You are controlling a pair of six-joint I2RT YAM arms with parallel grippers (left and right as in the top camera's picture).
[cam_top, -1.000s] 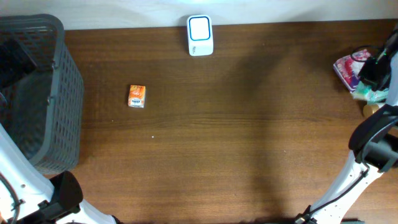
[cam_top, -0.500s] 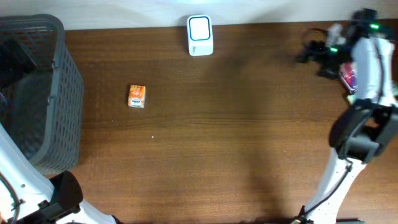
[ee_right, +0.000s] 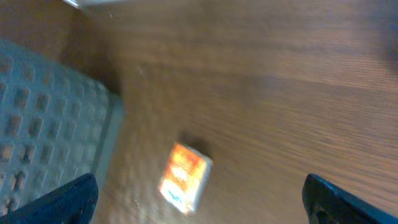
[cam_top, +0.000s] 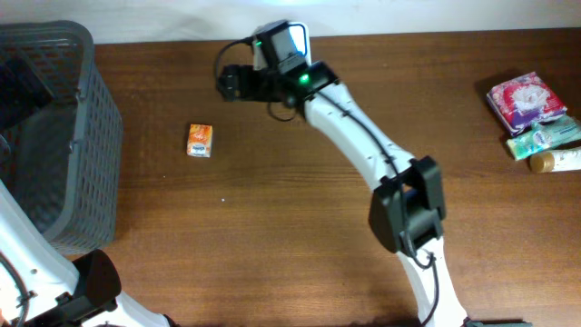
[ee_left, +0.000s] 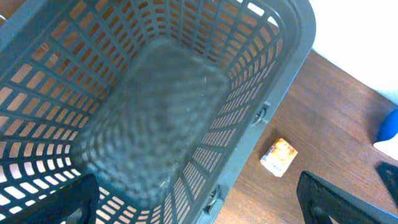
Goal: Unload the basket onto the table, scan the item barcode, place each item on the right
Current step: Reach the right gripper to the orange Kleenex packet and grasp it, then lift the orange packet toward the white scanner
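Brown wood-grain table (cam_top: 272, 236) fills the overhead view, with pale wall along its far edge. At one end stands the grey basket (cam_top: 54, 136), and that's our marker for everything else.

The item, a small orange box (cam_top: 200, 141), lies flat on the bare wood just beside the basket's long wall, not touching it. Nothing holds it. Farther out from the basket, at the table's far edge, sits the white scanner (cam_top: 292, 44) with its blue-ringed face.

The right arm stretches across the table, and the right gripper (cam_top: 225, 82) hangs between scanner and basket, up over the wood and off to the far side of the box. Its wrist picture is blurred, but you can make out the orange box (ee_right: 185, 177) below, the basket wall (ee_right: 43, 124) off to one side, and a dark fingertip (ee_right: 348, 199) in each lower corner. Jaws wide apart, nothing between them.

The left gripper (ee_left: 193, 205) hangs over the basket, looking straight down the slatted wall (ee_left: 273, 74) to the mesh floor. Its jaws are spread too and grip nothing. The orange box (ee_left: 278, 157) shows just outside the rim.

At the end of the table opposite the basket, well apart from it, lie a pink packet (cam_top: 525, 98), a green tube (cam_top: 545, 138) and a small bottle (cam_top: 558, 162).
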